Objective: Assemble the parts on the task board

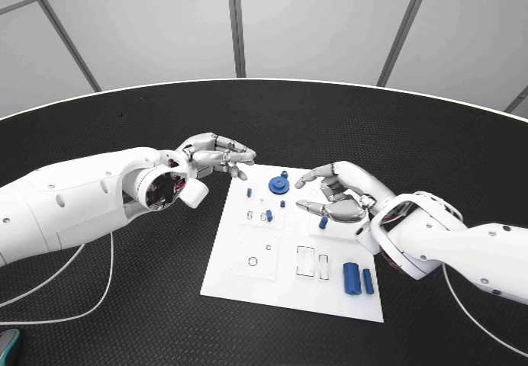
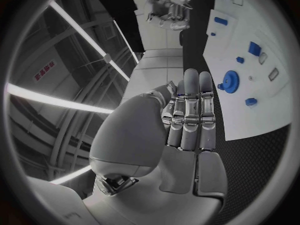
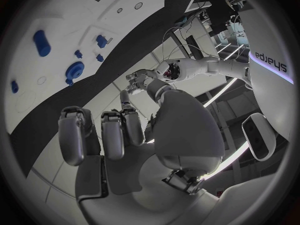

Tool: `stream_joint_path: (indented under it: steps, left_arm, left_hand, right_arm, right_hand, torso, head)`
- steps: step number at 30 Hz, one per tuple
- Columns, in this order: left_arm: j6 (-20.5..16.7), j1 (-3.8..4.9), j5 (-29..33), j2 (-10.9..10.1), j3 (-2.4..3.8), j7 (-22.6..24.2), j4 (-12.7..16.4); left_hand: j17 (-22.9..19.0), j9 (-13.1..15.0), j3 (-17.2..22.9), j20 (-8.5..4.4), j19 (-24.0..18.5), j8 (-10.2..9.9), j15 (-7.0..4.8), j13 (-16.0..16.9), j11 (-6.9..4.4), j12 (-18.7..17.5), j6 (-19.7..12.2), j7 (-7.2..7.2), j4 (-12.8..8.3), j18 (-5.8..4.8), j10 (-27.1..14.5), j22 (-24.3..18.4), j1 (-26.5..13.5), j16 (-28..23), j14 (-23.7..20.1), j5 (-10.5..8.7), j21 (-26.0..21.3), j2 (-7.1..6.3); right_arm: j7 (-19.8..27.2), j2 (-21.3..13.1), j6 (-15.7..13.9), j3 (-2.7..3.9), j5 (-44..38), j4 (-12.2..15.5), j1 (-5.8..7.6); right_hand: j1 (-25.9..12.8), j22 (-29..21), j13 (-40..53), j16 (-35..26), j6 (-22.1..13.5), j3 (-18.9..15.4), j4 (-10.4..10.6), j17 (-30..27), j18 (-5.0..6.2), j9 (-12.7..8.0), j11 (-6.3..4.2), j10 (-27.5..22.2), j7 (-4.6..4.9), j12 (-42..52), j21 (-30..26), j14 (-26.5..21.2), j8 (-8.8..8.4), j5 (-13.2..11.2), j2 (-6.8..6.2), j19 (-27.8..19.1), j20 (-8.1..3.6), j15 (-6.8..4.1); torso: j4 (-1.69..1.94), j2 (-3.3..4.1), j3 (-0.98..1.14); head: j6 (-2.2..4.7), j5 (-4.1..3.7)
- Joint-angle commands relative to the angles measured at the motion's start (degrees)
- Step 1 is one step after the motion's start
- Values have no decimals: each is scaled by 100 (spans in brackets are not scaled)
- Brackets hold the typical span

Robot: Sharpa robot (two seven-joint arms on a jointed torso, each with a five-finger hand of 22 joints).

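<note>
From the head camera, the white board (image 1: 288, 255) lies mid-table on the black table (image 1: 330, 122), with a blue gear (image 1: 279, 184) near its far edge, small blue pegs (image 1: 269, 215) below it and two blue bars (image 1: 356, 277) lying side by side near its near right corner. The left hand (image 1: 214, 156) hovers just off the board's far left corner, fingers curled in, nothing seen in them. The right hand (image 1: 339, 194) hangs over the board's right edge beside the gear, fingers curled loosely and apart; a blue peg (image 1: 323, 223) stands just under it, and I cannot tell whether a fingertip touches it. At the left wrist, the left hand (image 2: 187, 120) shows straight fingers (image 2: 191, 97) pressed together, holding nothing, with the board (image 2: 275, 35) and gear (image 2: 230, 80) beyond. At the right wrist, the right hand (image 3: 125, 135) shows fingers (image 3: 72, 135) bent and slightly apart, empty, the board (image 3: 81, 20) and gear (image 3: 75, 71) beyond them.
</note>
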Motion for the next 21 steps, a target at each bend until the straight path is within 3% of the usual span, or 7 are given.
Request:
stream_joint_path:
  steps: [1,6,8,12,13,16,21]
  left_arm:
    - [92,2,-767,-19,0,-651,13]
    - [35,8,-1518,-11,1,-1381,49]
    - [38,11,-1653,15,1,-1635,51]
    - [26,15,-1899,123,1,-2098,30]
    - [38,16,-1950,160,1,-2216,22]
    - [93,18,-2066,297,2,-2506,-15]
    - [222,19,-2266,485,3,-2857,-57]
  left_hand:
    - [727,71,131,-94,170,67,-79,181,-106,172,36,-85,-5,62,165,235,-260,857,228,-32,411,-57]
    - [3903,489,29,-308,597,512,-255,1046,-302,1129,166,-306,227,68,346,754,-903,3298,976,-9,1334,-377]
    - [4306,616,-9,-334,619,589,-264,1387,-297,1496,26,-318,357,61,261,898,-1092,3560,1059,-6,1558,-415]
    - [4553,919,-163,-332,782,821,-258,2242,-301,2459,-219,-286,672,-48,1,1796,-1422,3735,1090,-14,2265,-456]
    - [4563,1050,-251,-339,831,947,-266,3117,-307,3373,-310,-291,830,-69,83,2023,-1538,3748,1083,19,2457,-439]
    - [4581,1317,-447,-345,890,1252,-300,4599,-302,4884,-413,-369,928,-116,278,2385,-1744,3762,1080,-22,2741,-374]
    - [4588,1589,-678,-376,955,1590,-320,5484,-390,5765,-492,-385,968,-159,394,2723,-2021,3765,1079,1,2985,-269]
  right_arm:
    - [51,-490,14,-1,290,71,17]
    - [110,-830,3,-4,680,35,31]
    - [112,-892,-9,-5,733,14,33]
    - [91,-945,-19,-6,789,-35,35]
    - [80,-949,-19,-6,797,-47,35]
    - [43,-952,-21,-6,811,-79,36]
    - [-13,-936,-23,-7,820,-124,36]
  right_hand:
    - [-33,923,691,-58,79,-10,55,1004,34,10,-48,5,-15,-28,-56,479,52,50,20,320,-49,-65]
    - [-73,763,667,-156,153,-45,106,800,78,23,-83,-4,-52,-50,-204,424,126,73,-1,239,-80,-100]
    - [-80,766,670,-159,154,-51,114,795,77,24,-86,2,-55,-46,-203,423,132,78,-4,241,-84,-103]
    - [-86,764,664,-160,153,-56,122,795,78,24,-89,-2,-57,-52,-205,423,136,83,-5,240,-87,-106]
    - [-86,764,664,-160,153,-56,122,795,78,24,-89,-2,-57,-52,-205,423,136,83,-5,240,-87,-106]
    - [-87,762,662,-163,151,-57,123,789,78,23,-89,-4,-57,-54,-208,421,136,84,-6,239,-88,-107]
    - [-89,763,662,-164,143,-60,128,789,78,22,-90,-2,-57,-54,-207,422,134,88,-7,240,-90,-108]
  torso:
    - [8,-73,38]
    - [15,-134,70]
    - [18,-140,79]
    - [32,-150,91]
    - [36,-148,90]
    - [48,-145,86]
    - [42,-140,86]
  head:
    - [-26,-38]
    - [-51,-82]
    - [-49,-99]
    - [-60,-121]
    - [-66,-125]
    - [-73,-141]
    - [-83,-117]
